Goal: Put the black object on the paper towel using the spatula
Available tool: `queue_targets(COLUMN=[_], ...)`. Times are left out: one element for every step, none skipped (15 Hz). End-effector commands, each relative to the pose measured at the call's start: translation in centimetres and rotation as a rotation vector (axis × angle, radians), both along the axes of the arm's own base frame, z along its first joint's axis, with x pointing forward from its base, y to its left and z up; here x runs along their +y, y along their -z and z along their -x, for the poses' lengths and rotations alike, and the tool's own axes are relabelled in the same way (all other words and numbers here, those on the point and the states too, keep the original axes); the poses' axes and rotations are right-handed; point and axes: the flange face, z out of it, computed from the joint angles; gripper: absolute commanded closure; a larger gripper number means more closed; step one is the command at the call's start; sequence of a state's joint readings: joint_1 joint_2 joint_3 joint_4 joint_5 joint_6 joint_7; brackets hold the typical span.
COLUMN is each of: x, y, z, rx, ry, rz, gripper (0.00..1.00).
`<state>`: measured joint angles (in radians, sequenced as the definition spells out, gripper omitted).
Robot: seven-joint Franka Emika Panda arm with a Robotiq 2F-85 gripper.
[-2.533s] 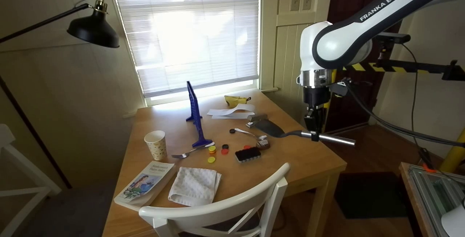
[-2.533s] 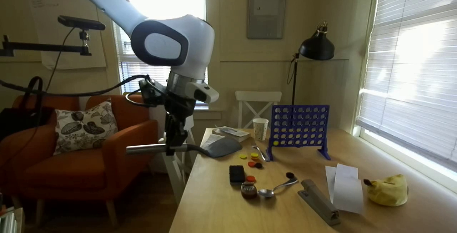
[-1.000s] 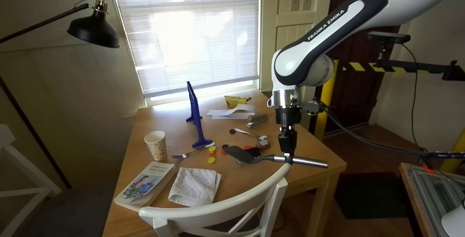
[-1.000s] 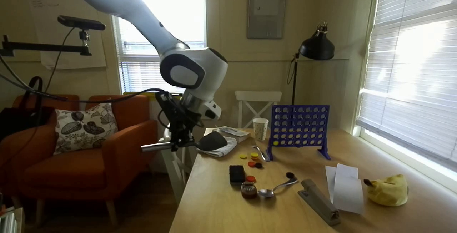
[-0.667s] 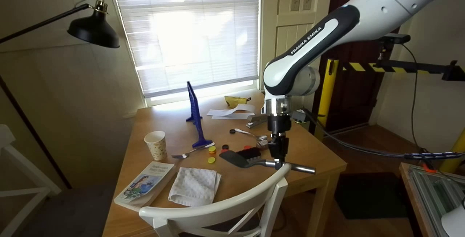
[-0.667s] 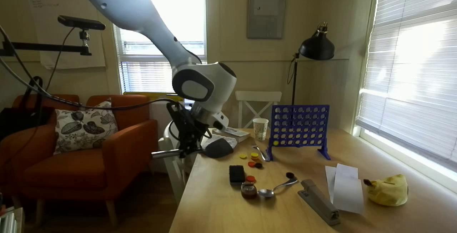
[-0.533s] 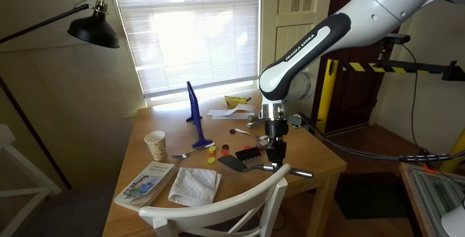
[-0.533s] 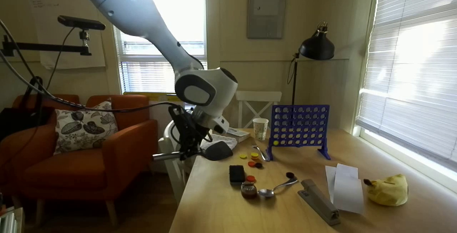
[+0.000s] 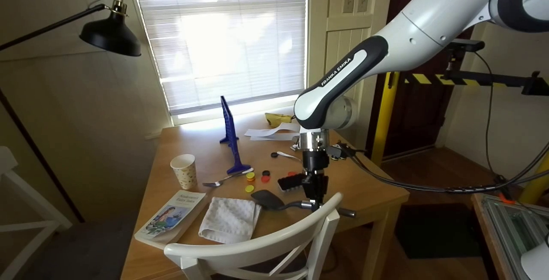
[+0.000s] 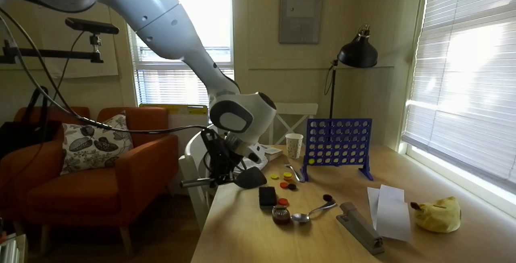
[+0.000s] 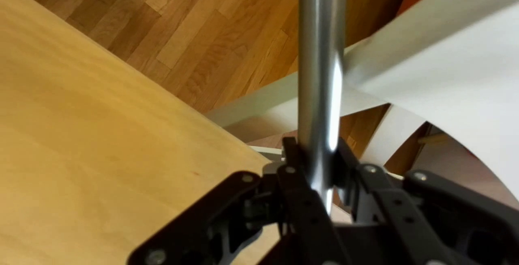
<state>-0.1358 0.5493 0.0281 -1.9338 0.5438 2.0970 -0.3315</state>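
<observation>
My gripper (image 9: pixel 316 204) is shut on the silvery handle (image 11: pixel 320 66) of the spatula, just off the table's near edge. The spatula's dark grey blade (image 9: pixel 267 199) hangs low between the black object (image 9: pixel 291 182) and the folded white paper towel (image 9: pixel 232 220). In an exterior view the blade (image 10: pixel 250 178) appears just beyond the black object (image 10: pixel 267 197), a gap between them; the gripper and blade partly cover the paper towel (image 10: pixel 261 164). The exact height of the blade above the table is hard to tell. The wrist view shows neither black object nor paper towel.
A white chair back (image 9: pixel 257 252) rises in front, crossing the handle. Around the black object lie a small brown jar (image 10: pixel 281 214), a spoon (image 10: pixel 301 217) and several discs (image 10: pixel 284 185). A blue upright rack (image 10: pixel 338 142), cup (image 9: pixel 184 172) and book (image 9: pixel 171 218) stand farther off.
The arm has reached outward and lowered, carrying the spatula. Its blade has passed from above the stapler's side, across the black object in an exterior view, toward the paper towel. Tabletop things stayed put.
</observation>
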Motion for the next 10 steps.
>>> queue_targets(x=[-0.7, -1.0, -1.1, -1.3, -1.5, -1.6, -1.7, -1.9, -2.0, -2.3], y=[0.2, 0.2, 0.2, 0.2, 0.2, 0.2, 0.2, 0.3, 0.2, 0.2], z=[-1.8, -2.0, -2.2, -2.2, -2.1, -2.0, -1.8, -1.6, -1.6, -1.4], rx=[0.035, 0.046, 0.054, 0.067, 0.087, 0.108, 0.134, 0.154, 0.171, 0.191], ry=[0.045, 0.057, 0.072, 0.084, 0.103, 0.122, 0.137, 0.155, 0.172, 0.187], rz=[-0.007, -0.001, 0.003, 0.004, -0.002, -0.001, -0.008, -0.007, -0.008, -0.011], gripper=[0.94, 0.94, 0.94, 0.94, 0.94, 0.94, 0.94, 0.94, 0.94, 0.94])
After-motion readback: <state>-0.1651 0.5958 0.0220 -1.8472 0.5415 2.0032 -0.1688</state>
